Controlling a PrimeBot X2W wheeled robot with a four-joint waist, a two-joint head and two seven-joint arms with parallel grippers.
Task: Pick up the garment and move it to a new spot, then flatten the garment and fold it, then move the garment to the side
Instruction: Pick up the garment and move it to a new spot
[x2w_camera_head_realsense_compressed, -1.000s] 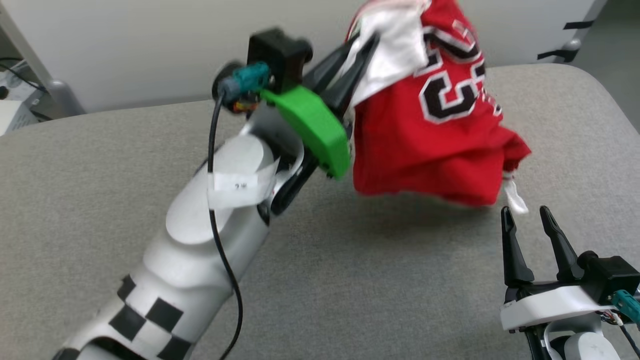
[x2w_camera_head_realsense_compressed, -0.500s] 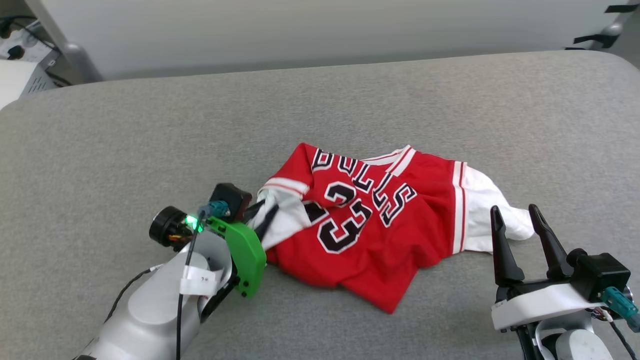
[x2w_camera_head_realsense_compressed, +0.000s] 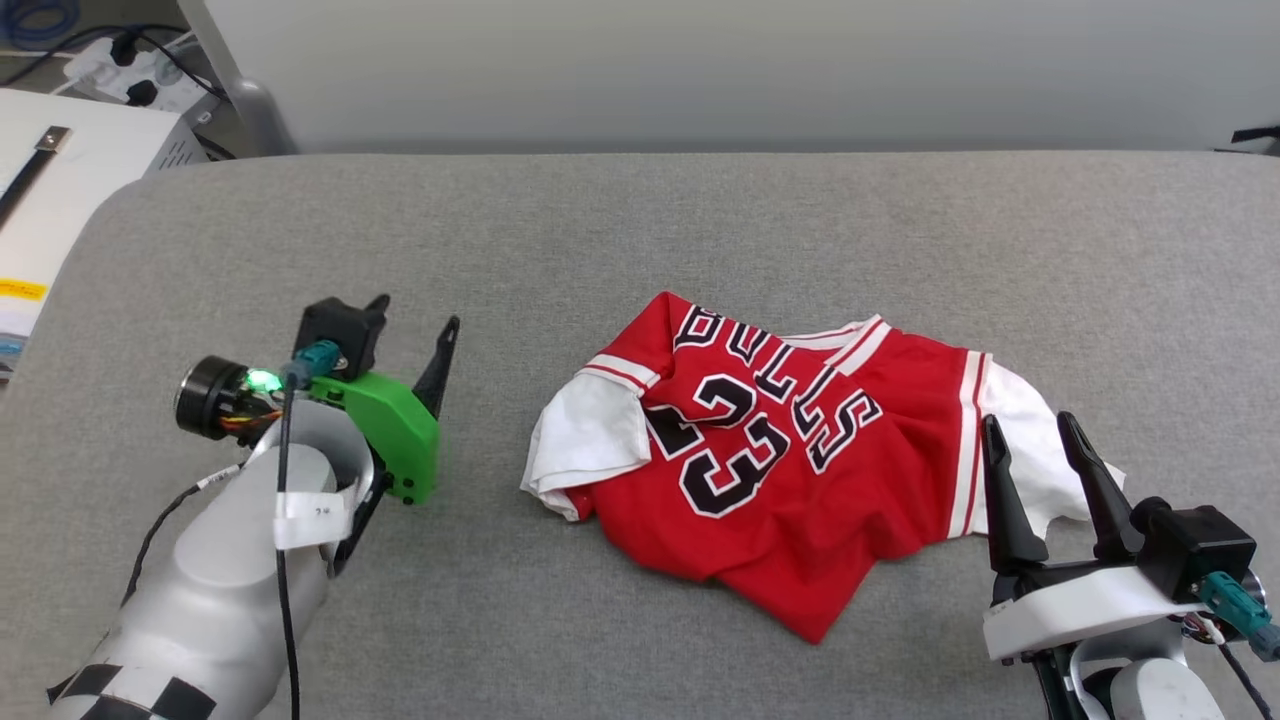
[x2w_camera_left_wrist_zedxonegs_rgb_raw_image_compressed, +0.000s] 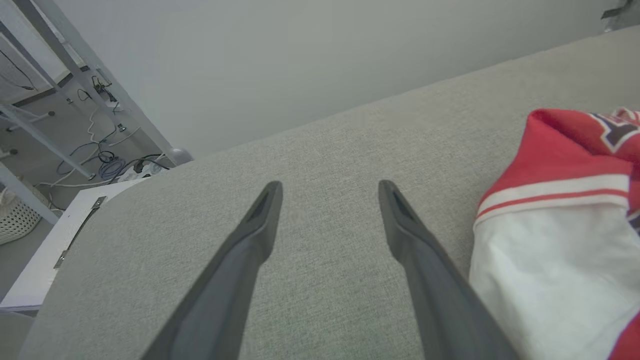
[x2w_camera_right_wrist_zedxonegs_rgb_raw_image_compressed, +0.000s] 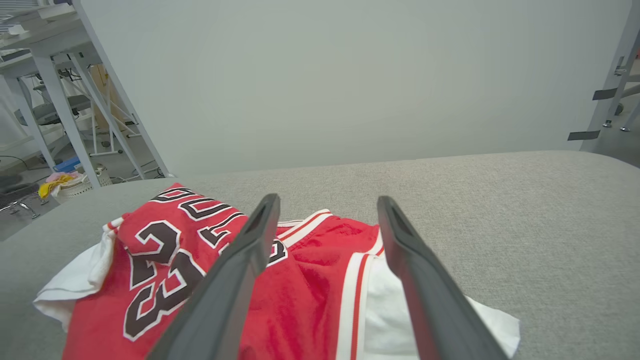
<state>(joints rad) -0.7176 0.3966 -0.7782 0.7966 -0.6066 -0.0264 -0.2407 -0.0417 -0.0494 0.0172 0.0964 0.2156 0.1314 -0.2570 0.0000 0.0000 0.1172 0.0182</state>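
So the shirt (x2w_camera_head_realsense_compressed: 790, 470) is lying front-up a bit right of the middle of the worktop (x2w_camera_head_realsense_compressed: 700, 230). It's red jersey cloth, rumpled, with the chest folded over so the black-and-white "BULLS" and "23" run crooked. The bottom hem comes to a point toward the near edge. White short sleeves stick out both sides, with red-and-white striped trim at the shoulders and collar.

The worktop is covered in grey woven fabric and has rounded corners. Its far edge runs along a plain pale wall (x2w_camera_head_realsense_compressed: 700, 70), and a white unit (x2w_camera_head_realsense_compressed: 60, 190) sits just off the far left corner. There's plenty of bare grey around the shirt: a wide strip behind it, a big patch to the left, and some in front.

The left hand (x2w_camera_head_realsense_compressed: 416, 312) is well left of the shirt, not touching it, with its dark tapered fingers spread apart and nothing between them. The right hand (x2w_camera_head_realsense_compressed: 1027, 420) is spread too, also holding nothing, its tips over the sleeve (x2w_camera_head_realsense_compressed: 1035, 400) on that side. They don't touch the cloth.
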